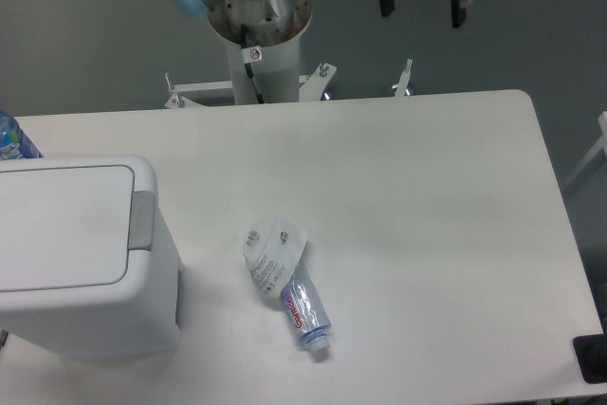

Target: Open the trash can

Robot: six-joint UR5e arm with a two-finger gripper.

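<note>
One step: approach not begun; trash can lid was closed.
Gripper: spread wide, empty, far right.
Next: reach grey latch tab.

The trash can — a large, boxy white plastic bin with rounded corners — stands upright at the near left of the table, partly cut off by the left edge. Its flat recessed lid is shut — the small grey latch tab faces right.

white table: rounded corners, fills most of view | crumpled clear plastic bottle: lying on its side near table centre-front, white label at upper end, blue-red label and cap toward front | blue-labelled bottle: at left edge, partly cut off
</note>
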